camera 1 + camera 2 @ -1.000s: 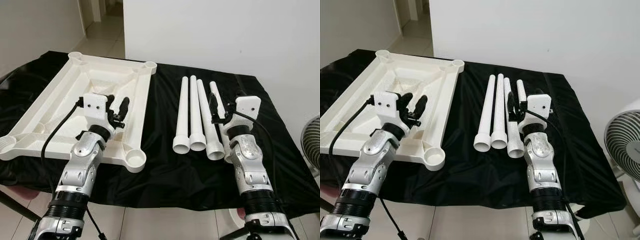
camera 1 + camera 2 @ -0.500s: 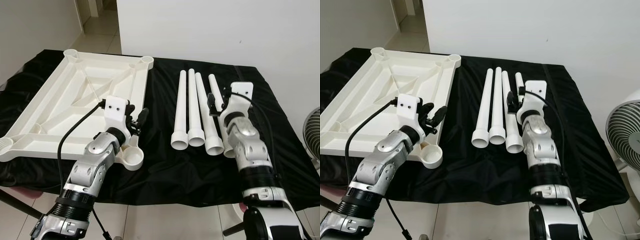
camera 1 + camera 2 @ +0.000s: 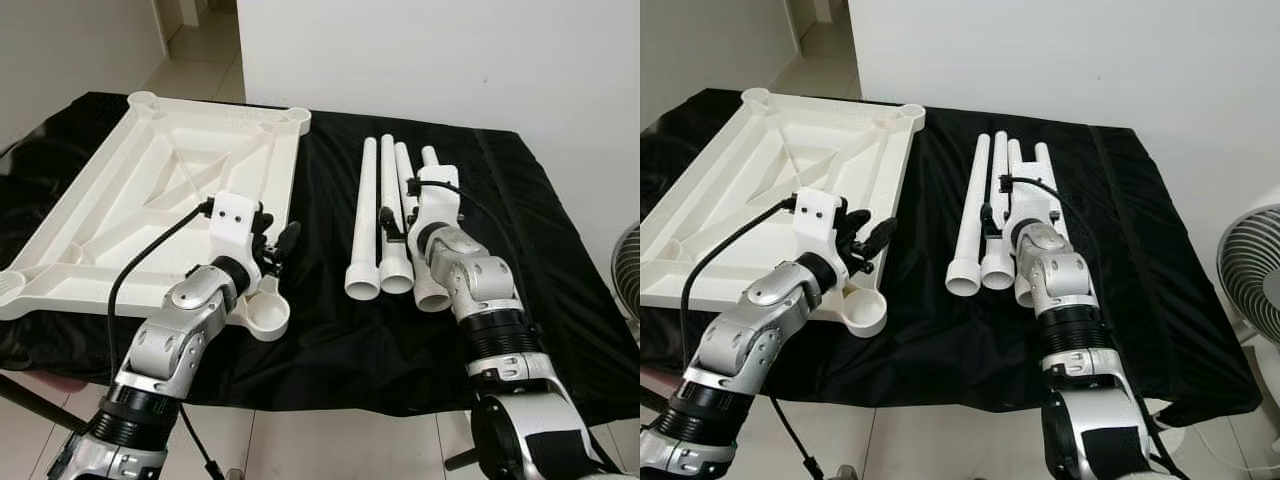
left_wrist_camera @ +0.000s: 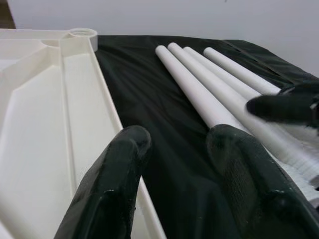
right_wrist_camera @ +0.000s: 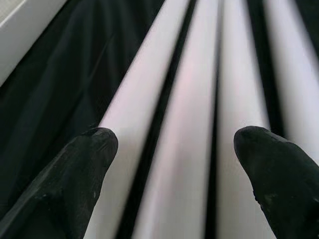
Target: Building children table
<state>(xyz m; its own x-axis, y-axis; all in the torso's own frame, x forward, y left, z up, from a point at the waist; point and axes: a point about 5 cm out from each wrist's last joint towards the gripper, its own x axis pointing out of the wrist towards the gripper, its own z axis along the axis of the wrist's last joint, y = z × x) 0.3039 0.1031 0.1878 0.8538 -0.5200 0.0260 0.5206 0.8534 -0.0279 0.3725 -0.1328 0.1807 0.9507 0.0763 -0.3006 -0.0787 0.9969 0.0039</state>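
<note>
Right gripper (image 5: 169,169) — jaws spread — hides part of the table legs (image 3: 366,215); left gripper (image 4: 179,164) gapes above tabletop (image 3: 150,190).

A home room: tiled floor (image 3: 205,40), white walls (image 3: 480,60), standing fan (image 3: 1248,290).

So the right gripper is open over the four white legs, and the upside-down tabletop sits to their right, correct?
Not quite. The upside-down tabletop lies to the left of the four white legs, as the left eye view shows. The right gripper is indeed open over the legs.
</note>
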